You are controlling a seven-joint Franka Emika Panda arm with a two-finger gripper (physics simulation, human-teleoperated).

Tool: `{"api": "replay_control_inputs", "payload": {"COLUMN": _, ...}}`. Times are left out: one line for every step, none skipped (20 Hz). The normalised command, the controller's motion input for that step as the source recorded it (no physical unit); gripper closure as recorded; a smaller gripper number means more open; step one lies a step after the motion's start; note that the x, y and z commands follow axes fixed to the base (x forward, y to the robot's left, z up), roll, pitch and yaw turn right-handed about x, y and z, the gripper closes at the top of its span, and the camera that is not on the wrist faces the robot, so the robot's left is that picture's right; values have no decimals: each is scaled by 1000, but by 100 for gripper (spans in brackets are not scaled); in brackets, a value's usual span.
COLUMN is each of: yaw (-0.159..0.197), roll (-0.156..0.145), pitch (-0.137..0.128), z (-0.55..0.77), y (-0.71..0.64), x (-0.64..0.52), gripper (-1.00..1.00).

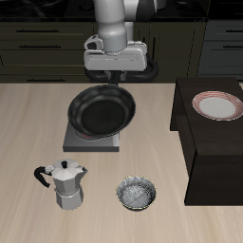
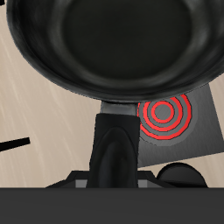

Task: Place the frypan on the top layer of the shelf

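The round black frypan [image 1: 100, 111] hangs tilted in the air above the grey burner plate [image 1: 90, 142]. My gripper [image 1: 118, 80] is shut on its long black handle [image 2: 118, 144] at the pan's far side. In the wrist view the frypan [image 2: 114, 44] fills most of the picture, with the gripper [image 2: 118, 173] clamped around the handle's end. The shelf [image 1: 214, 152] is a large dark boxy unit off to the side of the pan, with a flat top. Pan and shelf are apart.
A pink-rimmed plate [image 1: 218, 104] lies on the shelf's top. The burner plate's red coils [image 2: 166, 114] show beneath the pan. A silvery moka pot [image 1: 66, 183] and a small silvery bowl [image 1: 136, 193] stand nearer the table's front edge.
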Motion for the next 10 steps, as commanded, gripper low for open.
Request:
{"api": "replay_control_inputs", "payload": {"yaw": 181, "roll": -57, "pitch": -10, "z": 56, "y": -108, "x": -28, "gripper": 100}}
{"api": "replay_control_inputs", "payload": {"yaw": 195, "roll": 8, "pitch": -26, "z": 66, "y": -159, "x": 101, "gripper": 100}}
{"api": "replay_control_inputs", "payload": {"yaw": 64, "roll": 6, "pitch": 23, "z": 30, "y": -67, "x": 14, "gripper": 100}}
{"api": "replay_control_inputs", "payload": {"yaw": 148, "roll": -7, "pitch": -43, "z": 106, "y": -66, "x": 4, "gripper": 100}}
{"api": "replay_control_inputs", "payload": {"yaw": 193, "roll": -4, "pitch": -5, "z": 90, "y": -88, "x": 32, "gripper": 100}}
{"api": "replay_control_inputs", "payload": {"yaw": 157, "roll": 33, "pitch": 58, "z": 189, "y": -156, "x": 88, "gripper": 100}}
{"api": "replay_control_inputs", "payload": {"yaw": 259, "roll": 16, "pitch": -24, "z": 217, "y": -62, "x": 28, "gripper": 100}}
{"api": "replay_control_inputs", "payload": {"yaw": 72, "roll": -49, "pitch": -15, "z": 121, "y": -82, "x": -10, "gripper": 100}}
{"api": "replay_control_inputs", "payload": {"yaw": 202, "roll": 61, "pitch": -12, "z": 141, "y": 87, "x": -3, "gripper": 100}}
{"api": "replay_control_inputs", "payload": {"yaw": 182, "roll": 85, "pitch": 81, "z": 50, "y": -46, "x": 50, "gripper": 100}}
